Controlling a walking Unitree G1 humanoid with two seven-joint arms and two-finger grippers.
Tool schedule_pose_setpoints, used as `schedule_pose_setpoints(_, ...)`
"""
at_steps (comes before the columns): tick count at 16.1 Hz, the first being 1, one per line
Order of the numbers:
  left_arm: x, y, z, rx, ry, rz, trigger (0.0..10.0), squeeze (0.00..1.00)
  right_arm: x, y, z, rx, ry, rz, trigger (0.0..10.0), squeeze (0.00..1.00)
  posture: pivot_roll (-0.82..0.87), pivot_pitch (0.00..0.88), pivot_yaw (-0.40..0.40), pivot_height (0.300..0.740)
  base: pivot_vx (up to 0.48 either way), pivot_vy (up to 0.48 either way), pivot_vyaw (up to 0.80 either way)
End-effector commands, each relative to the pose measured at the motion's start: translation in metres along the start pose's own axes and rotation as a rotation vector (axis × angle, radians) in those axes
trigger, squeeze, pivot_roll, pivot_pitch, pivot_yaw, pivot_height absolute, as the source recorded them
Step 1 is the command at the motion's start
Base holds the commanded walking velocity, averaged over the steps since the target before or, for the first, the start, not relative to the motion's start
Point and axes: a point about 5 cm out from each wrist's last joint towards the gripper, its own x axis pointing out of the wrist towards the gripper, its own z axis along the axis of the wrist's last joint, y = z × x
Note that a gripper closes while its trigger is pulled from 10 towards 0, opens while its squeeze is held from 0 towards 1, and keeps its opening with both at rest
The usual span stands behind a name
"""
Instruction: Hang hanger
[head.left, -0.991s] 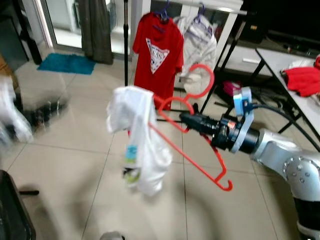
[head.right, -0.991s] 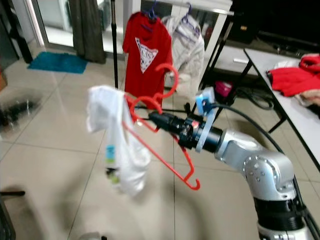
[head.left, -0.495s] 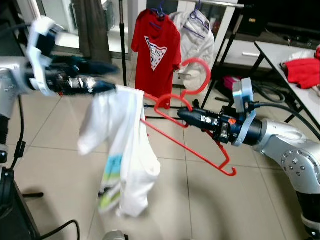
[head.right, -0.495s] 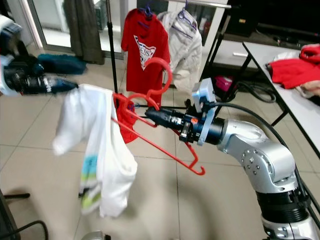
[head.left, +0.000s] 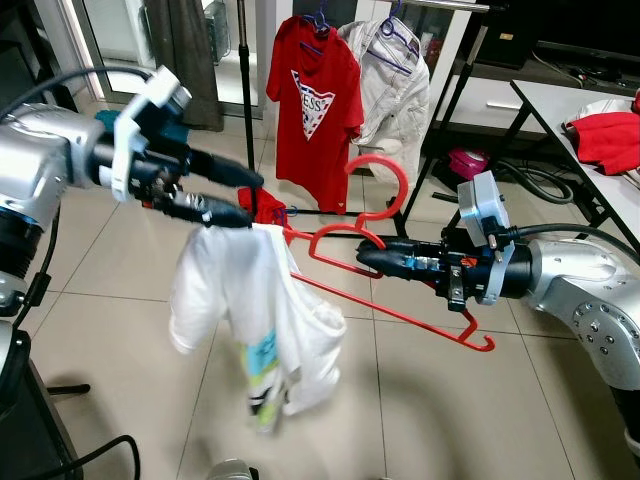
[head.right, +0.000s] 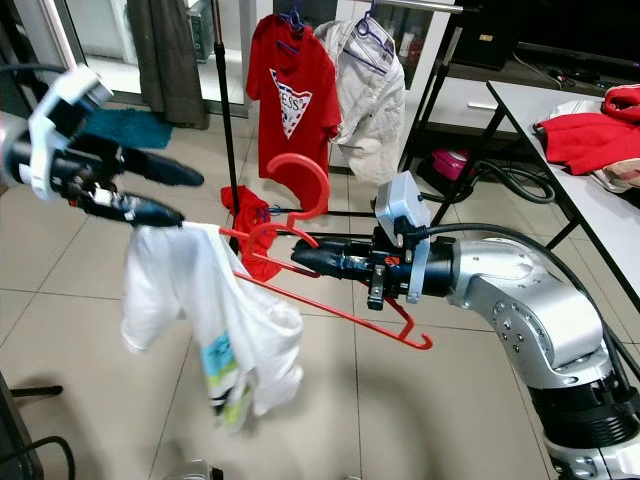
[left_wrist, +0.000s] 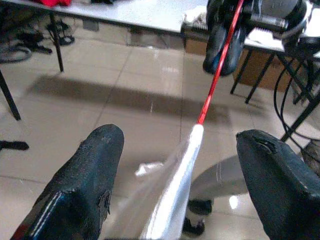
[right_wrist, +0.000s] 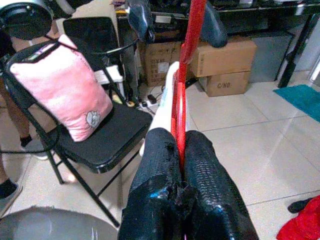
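Note:
A red plastic hanger (head.left: 400, 300) carries a white T-shirt (head.left: 250, 300) on its left end, held over the tiled floor. My right gripper (head.left: 368, 257) is shut on the hanger just below the hook (head.left: 385, 175), and in the right wrist view its fingers (right_wrist: 160, 170) pinch the red bar (right_wrist: 177, 115). My left gripper (head.left: 245, 200) is open at the shirt's top edge, one finger on each side of the hanger's end. In the left wrist view, the white cloth (left_wrist: 170, 200) and red bar (left_wrist: 215, 85) lie between its spread fingers (left_wrist: 90, 190).
A clothes rack behind holds a red T-shirt (head.left: 315, 110) and a white garment (head.left: 395, 90) on hangers. A table (head.left: 560, 115) with red cloths (head.left: 610, 135) runs along the right. A black folding chair (right_wrist: 105, 140) with a pink cushion (right_wrist: 62, 90) stands to my left.
My left arm has come up from the left and its open gripper now reaches the shirt's top edge. The shirt has swung and hangs lower. The right gripper keeps its hold on the hanger.

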Motion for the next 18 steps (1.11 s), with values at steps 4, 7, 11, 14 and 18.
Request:
schedule_pose_setpoints(4, 0.013, -0.006, -0.004, 0.012, 0.081, -0.085, 8.3, 0.0, 0.001, -0.001, 0.013, -0.086, 0.003, 0.031, 10.0, 0.0, -0.07, 0.0, -0.026, 0.74, 0.0, 0.0, 0.0)
schedule_pose_setpoints(7, 0.019, 0.004, -0.015, 0.074, 0.193, -0.061, 0.4, 0.0, 0.001, -0.002, 0.014, -0.099, 0.012, 0.043, 10.0, 0.0, -0.08, 0.0, -0.02, 0.74, 0.0, 0.0, 0.0)
schedule_pose_setpoints(11, 0.021, 0.009, -0.013, 0.099, 0.179, -0.056, 0.0, 0.0, 0.002, -0.001, 0.017, -0.107, 0.012, 0.065, 10.0, 0.0, -0.08, 0.002, -0.012, 0.74, 0.0, 0.0, 0.0)
schedule_pose_setpoints(14, 0.025, 0.011, -0.011, 0.121, 0.155, -0.064, 0.0, 0.0, 0.002, -0.002, 0.017, -0.107, 0.016, 0.074, 10.0, 0.0, -0.08, 0.0, -0.019, 0.74, 0.0, 0.0, 0.0)
schedule_pose_setpoints(18, 0.028, 0.011, -0.011, 0.13, 0.133, -0.076, 0.0, 0.0, 0.003, -0.005, 0.017, -0.105, 0.018, 0.078, 10.0, 0.0, -0.08, 0.0, -0.023, 0.74, 0.0, 0.0, 0.0)
